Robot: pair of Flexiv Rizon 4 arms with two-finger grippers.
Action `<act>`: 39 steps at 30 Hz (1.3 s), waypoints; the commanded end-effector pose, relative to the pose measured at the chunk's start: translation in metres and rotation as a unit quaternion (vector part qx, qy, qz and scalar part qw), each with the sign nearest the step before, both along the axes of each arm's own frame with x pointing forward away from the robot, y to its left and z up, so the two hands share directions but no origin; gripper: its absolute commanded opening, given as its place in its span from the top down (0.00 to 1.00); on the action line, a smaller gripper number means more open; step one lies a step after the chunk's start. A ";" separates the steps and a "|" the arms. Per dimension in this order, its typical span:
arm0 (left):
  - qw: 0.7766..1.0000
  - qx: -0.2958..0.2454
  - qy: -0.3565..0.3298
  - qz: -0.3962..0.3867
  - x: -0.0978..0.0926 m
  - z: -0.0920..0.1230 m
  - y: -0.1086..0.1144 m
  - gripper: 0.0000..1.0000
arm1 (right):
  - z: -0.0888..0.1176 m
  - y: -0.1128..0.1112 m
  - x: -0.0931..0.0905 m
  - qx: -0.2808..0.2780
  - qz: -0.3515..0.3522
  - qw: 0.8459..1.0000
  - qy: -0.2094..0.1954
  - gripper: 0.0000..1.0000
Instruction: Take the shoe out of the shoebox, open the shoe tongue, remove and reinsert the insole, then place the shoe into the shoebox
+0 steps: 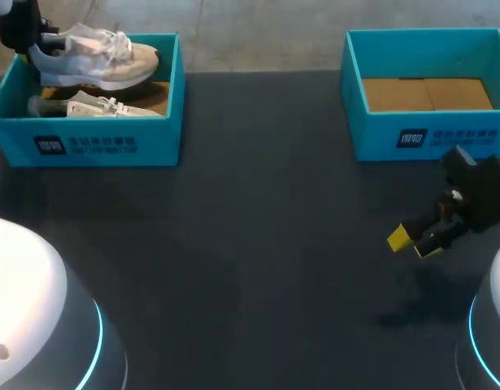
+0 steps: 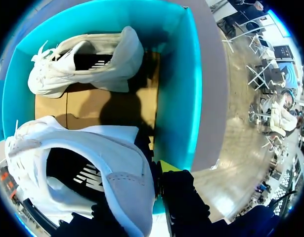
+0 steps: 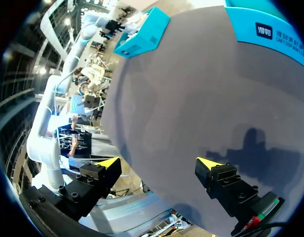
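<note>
- The left shoebox (image 1: 87,142), turquoise, stood at the table's (image 1: 258,244) far left corner.
- The left gripper (image 2: 159,173) was over that box's far left corner. It was clamped on the heel of the lifted shoe (image 1: 95,57).
- In the left wrist view only one yellow fingertip (image 2: 167,167) showed, just outside the heel collar. The other finger was hidden by the shoe.
- The lifted shoe was white and pale beige and lay roughly level. Its toe pointed toward the box's right wall, and its sole was at about the height of the rim.
- A dark insole (image 2: 67,168) showed through the shoe's opening in the left wrist view.
- A second shoe (image 1: 99,106), also white, stood upright on the brown cardboard floor of the left shoebox, near the front wall.
- The right shoebox (image 1: 428,138) stood at the far right corner of the table. It showed only its brown cardboard floor (image 1: 424,93).
- The right gripper (image 1: 412,242) hung above the table near its right edge, well apart from both boxes.
- Its two yellow-tipped fingers (image 3: 108,164) were spread wide with nothing between them.
</note>
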State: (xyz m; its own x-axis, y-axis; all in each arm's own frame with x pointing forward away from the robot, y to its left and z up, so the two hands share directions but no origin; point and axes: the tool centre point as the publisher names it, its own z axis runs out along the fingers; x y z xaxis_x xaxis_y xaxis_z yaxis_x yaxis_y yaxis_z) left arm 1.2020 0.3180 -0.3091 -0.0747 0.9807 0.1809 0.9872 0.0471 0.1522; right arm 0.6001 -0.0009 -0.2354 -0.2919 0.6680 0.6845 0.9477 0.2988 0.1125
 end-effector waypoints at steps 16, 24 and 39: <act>1.000 0.019 0.016 0.006 0.012 -0.025 -0.013 1.00 | 0.000 0.000 -0.001 -0.001 -0.001 1.000 0.000 0.00; 0.999 0.024 0.030 0.008 0.013 -0.038 -0.016 1.00 | 0.000 0.000 -0.001 -0.001 -0.001 1.000 0.000 0.00; 0.999 0.021 0.046 0.011 0.013 -0.054 -0.016 1.00 | 0.000 0.000 -0.001 -0.001 -0.001 1.000 0.000 0.00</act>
State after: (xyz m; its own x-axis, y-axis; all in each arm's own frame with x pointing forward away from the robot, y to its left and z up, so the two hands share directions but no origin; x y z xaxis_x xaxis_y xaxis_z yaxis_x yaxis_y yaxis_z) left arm 1.2050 0.3014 -0.3596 -0.0819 0.9703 0.2277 0.9942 0.0635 0.0869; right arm 0.6001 -0.0009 -0.2354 -0.2919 0.6680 0.6845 0.9477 0.2988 0.1125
